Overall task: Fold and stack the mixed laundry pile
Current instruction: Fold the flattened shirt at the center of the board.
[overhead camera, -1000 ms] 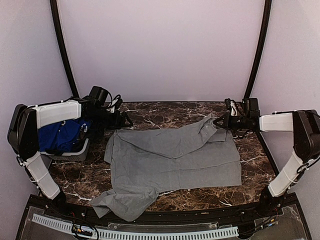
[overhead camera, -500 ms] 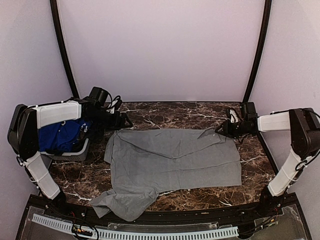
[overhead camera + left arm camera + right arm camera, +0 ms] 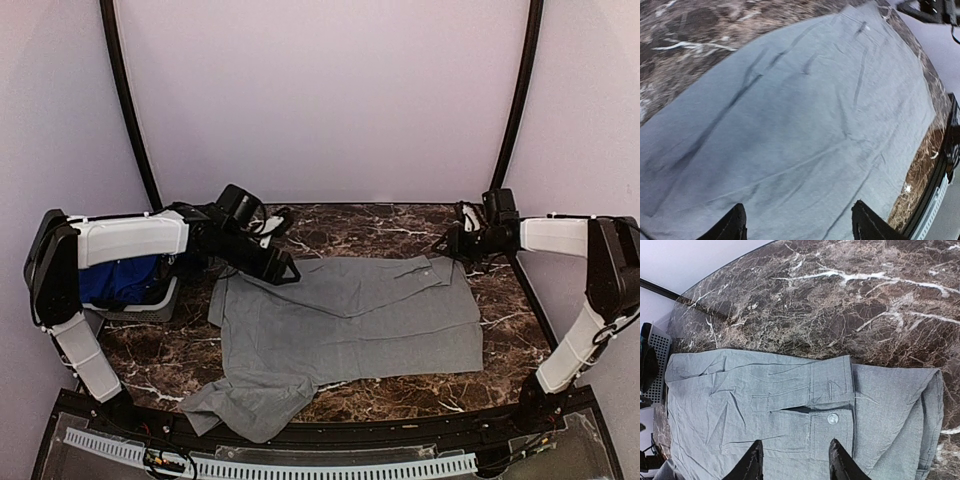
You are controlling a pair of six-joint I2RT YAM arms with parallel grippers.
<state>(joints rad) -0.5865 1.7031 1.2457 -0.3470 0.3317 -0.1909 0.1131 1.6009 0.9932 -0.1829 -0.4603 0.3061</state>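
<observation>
**Top view:** grey shirt [image 3: 350, 320] lies spread flat over the ctr of the brown marble table [image 3: 330, 222], white veins showing round it. Cloth is matte and roughly rectangular, w/ a few shallow creases. One sleeve [image 3: 240, 405] is bunched at near-left, draping over the table's front edge. Left gripper [image 3: 285, 268] hangs over the shirt's far-left corner. Right gripper [image 3: 443, 245] sits at the far-right corner. Far left, partly behind the left arm, is a small grey basket [image 3: 150, 305] w/ a royal-blue T-shirt [image 3: 115, 280] crumpled inside.

**Left wrist:** left gripper [image 3: 800, 225] jaws are wide, nothing btwn them. Its two dark rounded fingertips [image 3: 735, 225] frame smooth grey cloth w/ long soft wrinkles. Can't tell if the tips touch it. Marble shows at top-left and in a strip at right.

**Right wrist:** right gripper [image 3: 796, 462] jaws are part-open and empty, black tips over the shirt. The cloth here has a fine speckled weave and a stitched band (cuff or collar, can't tell). The band carries a pale round button [image 3: 833, 418], w/ a buttonhole just above it. The shirt's right edge is folded over. Glossy veined marble lies beyond.
</observation>
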